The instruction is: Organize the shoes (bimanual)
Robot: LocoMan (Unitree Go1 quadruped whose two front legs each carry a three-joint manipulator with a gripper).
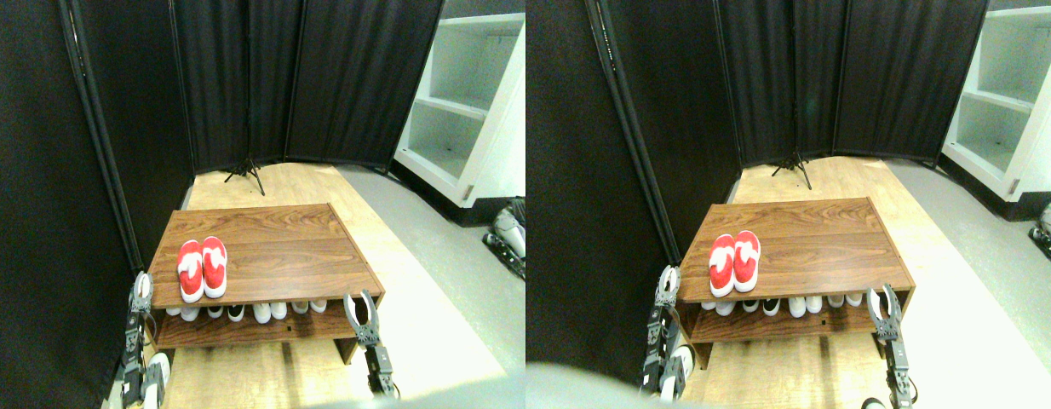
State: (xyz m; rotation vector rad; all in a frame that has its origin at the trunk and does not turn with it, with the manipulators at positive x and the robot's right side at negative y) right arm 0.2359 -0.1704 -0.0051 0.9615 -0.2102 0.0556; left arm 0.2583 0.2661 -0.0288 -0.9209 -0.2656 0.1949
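Two bright red slip-on shoes with white sole edges lie side by side, touching, on the left part of the top of a low wooden shoe rack, toes toward me. My left gripper stands upright just off the rack's left front corner, a short way left of the shoes. My right gripper stands at the rack's right front corner, its two fingers spread apart with nothing between them. Neither gripper touches the shoes.
A row of white and black shoes shows only toes on the rack's lower shelf. Black curtain panels close off the left and back, with a tripod foot behind the rack. A white shelf unit stands at the right.
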